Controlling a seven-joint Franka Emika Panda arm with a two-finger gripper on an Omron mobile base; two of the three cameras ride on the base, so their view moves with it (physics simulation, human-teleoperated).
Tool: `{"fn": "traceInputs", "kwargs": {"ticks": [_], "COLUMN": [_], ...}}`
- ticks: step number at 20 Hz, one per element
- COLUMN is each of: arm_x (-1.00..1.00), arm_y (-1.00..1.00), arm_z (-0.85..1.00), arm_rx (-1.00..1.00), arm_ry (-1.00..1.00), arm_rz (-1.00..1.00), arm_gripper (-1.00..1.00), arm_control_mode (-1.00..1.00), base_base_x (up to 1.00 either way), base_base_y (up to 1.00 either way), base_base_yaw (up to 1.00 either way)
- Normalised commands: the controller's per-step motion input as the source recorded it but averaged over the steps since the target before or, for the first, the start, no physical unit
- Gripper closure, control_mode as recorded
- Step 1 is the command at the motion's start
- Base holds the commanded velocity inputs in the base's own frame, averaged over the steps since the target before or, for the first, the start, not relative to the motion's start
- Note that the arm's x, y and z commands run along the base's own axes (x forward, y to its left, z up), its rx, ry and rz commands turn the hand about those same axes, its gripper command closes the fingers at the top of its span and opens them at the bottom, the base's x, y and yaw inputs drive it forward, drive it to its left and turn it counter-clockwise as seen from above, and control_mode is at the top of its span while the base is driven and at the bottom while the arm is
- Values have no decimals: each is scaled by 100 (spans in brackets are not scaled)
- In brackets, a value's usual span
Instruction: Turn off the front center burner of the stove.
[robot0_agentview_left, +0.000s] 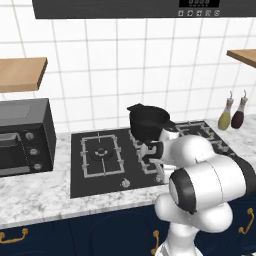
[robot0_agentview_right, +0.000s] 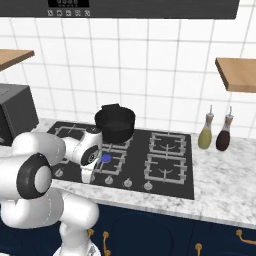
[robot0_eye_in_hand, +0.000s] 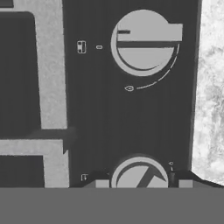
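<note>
1. White tiled wall stands behind a speckled marble counter (robot0_agentview_right: 220, 200), and the stove (robot0_agentview_left: 77, 187), a flat sheet of black glass, is sunk in this counter above dark blue cabinet fronts with brass handles.
2. At the left side I see a boxy black toaster oven (robot0_agentview_left: 25, 137), and at the right two bottles, a yellow bottle (robot0_agentview_right: 205, 134) and a dark red bottle (robot0_agentview_right: 224, 136), standing just beside each other on the marble.
3. A black pot (robot0_agentview_right: 116, 122) sits on a rear grate, directly behind the front center burner (robot0_agentview_right: 111, 161).
4. My own white arm crosses in front of that burner in the left base view and hides most of it.
5. In the right base view the burner is a small square grey grate, and a blue glow shows at its middle.
6. The gripper (robot0_eye_in_hand: 142, 186) hangs over the front edge of the stove, straddling a silver knob (robot0_eye_in_hand: 141, 175) with a diagonal bar; the tips stand apart, one at each side of it.
7. I cannot tell if they touch the knob.
8. A second knob (robot0_eye_in_hand: 144, 43), round with a straight bar, lies farther along the same row.
</note>
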Motion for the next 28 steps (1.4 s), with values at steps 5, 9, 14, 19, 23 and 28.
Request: {"fn": "traceInputs", "kwargs": {"ticks": [5, 9, 14, 19, 23, 28], "arm_x": [0, 0, 0, 0, 0, 0], "arm_y": [3, 3, 3, 3, 8, 13], "arm_z": [-18, -19, -19, -19, -41, -67], "arm_rx": [-1, -1, -1, -1, -3, -6], "arm_ry": [20, 20, 20, 18, 20, 0], "arm_rz": [-100, -100, -100, -100, -99, -95], "arm_gripper": [100, 100, 100, 100, 100, 100], "arm_control_mode": [-100, -100, -100, -100, -100, -100], "base_base_x": [0, 0, 0, 0, 0, 0], "base_base_y": [0, 0, 0, 0, 0, 0], "base_base_yaw": [0, 0, 0, 0, 0, 0]}}
